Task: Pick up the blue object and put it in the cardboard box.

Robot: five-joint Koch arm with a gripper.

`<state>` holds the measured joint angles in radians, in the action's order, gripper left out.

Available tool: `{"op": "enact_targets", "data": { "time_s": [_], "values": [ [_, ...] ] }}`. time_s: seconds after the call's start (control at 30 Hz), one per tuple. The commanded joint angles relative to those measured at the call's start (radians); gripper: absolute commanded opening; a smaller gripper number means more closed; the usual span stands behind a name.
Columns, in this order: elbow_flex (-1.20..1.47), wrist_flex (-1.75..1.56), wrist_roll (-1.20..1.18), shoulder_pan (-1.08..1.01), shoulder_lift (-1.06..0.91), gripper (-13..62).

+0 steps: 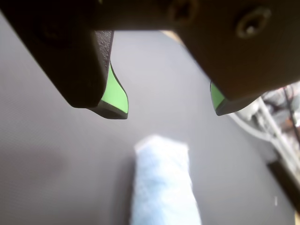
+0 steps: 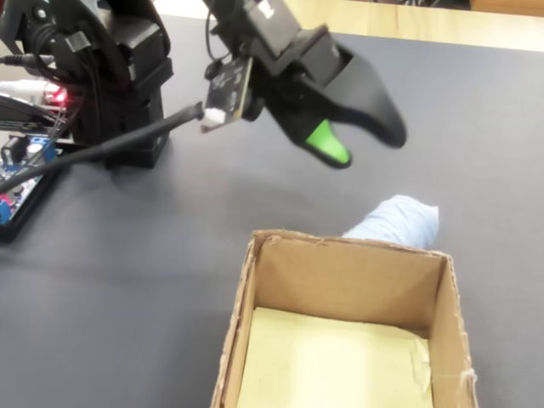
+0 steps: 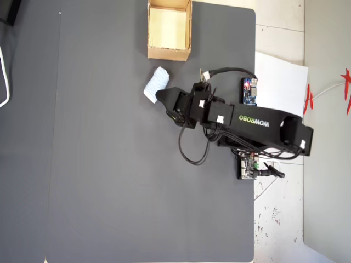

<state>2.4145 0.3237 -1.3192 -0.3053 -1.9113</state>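
The blue object [image 1: 161, 187] is a pale blue-white soft lump lying on the dark grey mat. In the wrist view it sits below and ahead of my gripper [image 1: 168, 108]. The green-padded fingertips [image 1: 117, 98] stand wide apart with nothing between them. In the fixed view the open gripper [image 2: 364, 144] hovers above and slightly left of the blue object [image 2: 399, 218], which rests just behind the cardboard box [image 2: 255, 289]. The box shows a pale yellow floor and holds nothing. From overhead, the gripper [image 3: 164, 104] is just below the blue object [image 3: 156, 83], and the cardboard box [image 3: 169, 53] is above both.
The arm's base and wiring [image 2: 102, 76] stand at the mat's far left in the fixed view, with a circuit board [image 2: 17, 170] beside them. A white paper sheet [image 3: 279, 82] lies off the mat's right edge overhead. White cables [image 1: 262, 126] show at the wrist view's right.
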Motion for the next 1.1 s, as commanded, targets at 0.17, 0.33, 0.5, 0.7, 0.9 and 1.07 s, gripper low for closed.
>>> {"op": "enact_targets", "data": {
  "time_s": [0.17, 0.33, 0.5, 0.7, 0.9, 1.07],
  "values": [
    [-0.199, 0.026, -0.005, -0.077, 0.215, 33.0],
    [-0.258, 0.025, -0.012, -0.140, 0.337, 33.0],
    [-0.295, 0.009, -0.054, -0.193, 0.454, 33.0],
    [-0.308, 0.023, -0.101, -0.233, 0.525, 25.3],
    [-0.239, -0.023, -0.127, -0.242, 0.457, 4.4],
    [-0.140, -0.161, -0.133, -0.204, 0.339, 4.4]
  ]
}}
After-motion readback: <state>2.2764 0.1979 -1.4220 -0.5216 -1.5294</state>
